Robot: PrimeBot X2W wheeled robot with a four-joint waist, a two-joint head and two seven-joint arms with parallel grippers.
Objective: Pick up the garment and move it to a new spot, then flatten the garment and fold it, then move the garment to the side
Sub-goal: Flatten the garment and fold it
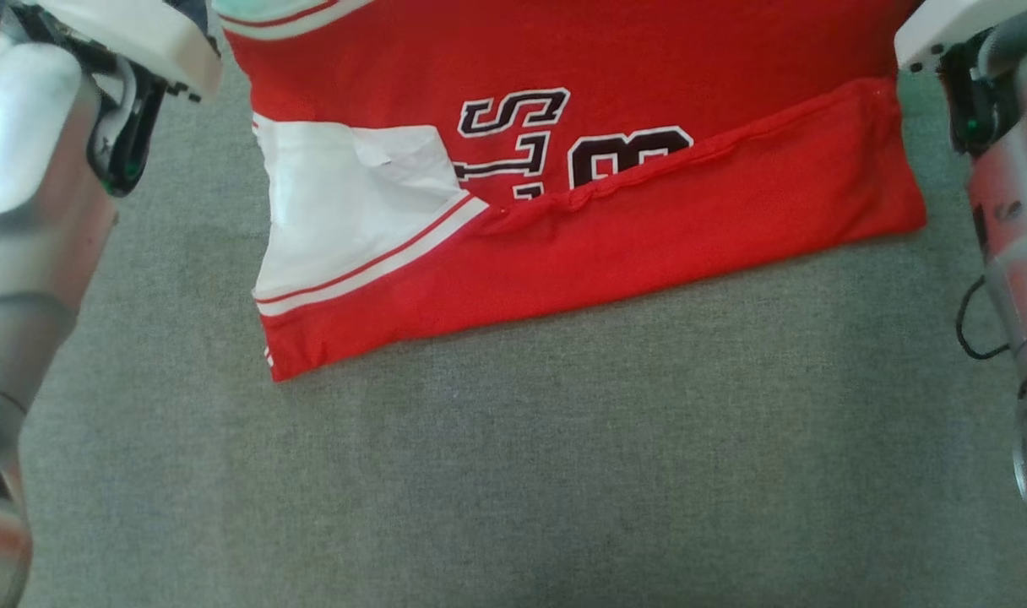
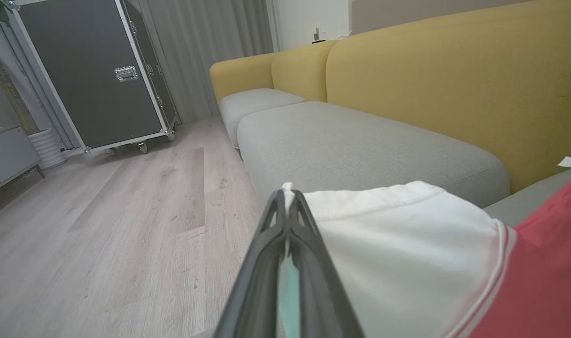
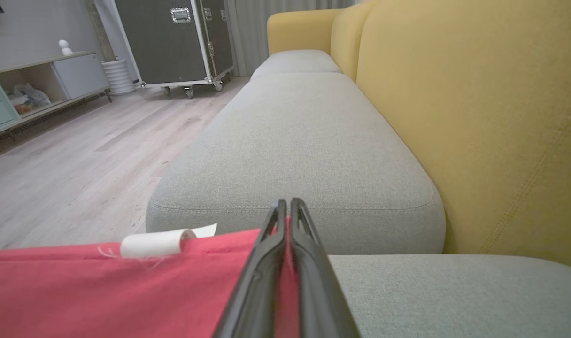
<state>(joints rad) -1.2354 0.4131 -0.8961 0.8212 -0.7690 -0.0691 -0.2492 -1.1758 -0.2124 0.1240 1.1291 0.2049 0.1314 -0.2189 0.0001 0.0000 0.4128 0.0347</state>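
Red cloth with white sleeve panels and dark, white-edged lettering, the garment (image 1: 581,211), is seen across the upper middle of the head view, spread on a grey cushion (image 1: 513,473). A red band of it is folded up over the lower part of the lettering, slanting from lower left to upper right. The left arm (image 1: 32,211) and right arm (image 1: 1016,270) are seen at the side edges of that frame.

In the left wrist view the left gripper (image 2: 287,195) is shown at bottom centre, its fingers pressed together on a white edge of the garment. White cloth is spread to their right, and red begins past a striped seam at the lower right.

In the right wrist view the right gripper (image 3: 285,203) is clamped on a red edge, with the cloth stretched away to the lower left. A small rolled white tag (image 3: 151,244) is seen on it. Beyond are shown a yellow backrest (image 3: 478,117), a wood floor (image 3: 79,155) and, at upper left, a black wheeled case (image 3: 173,42).
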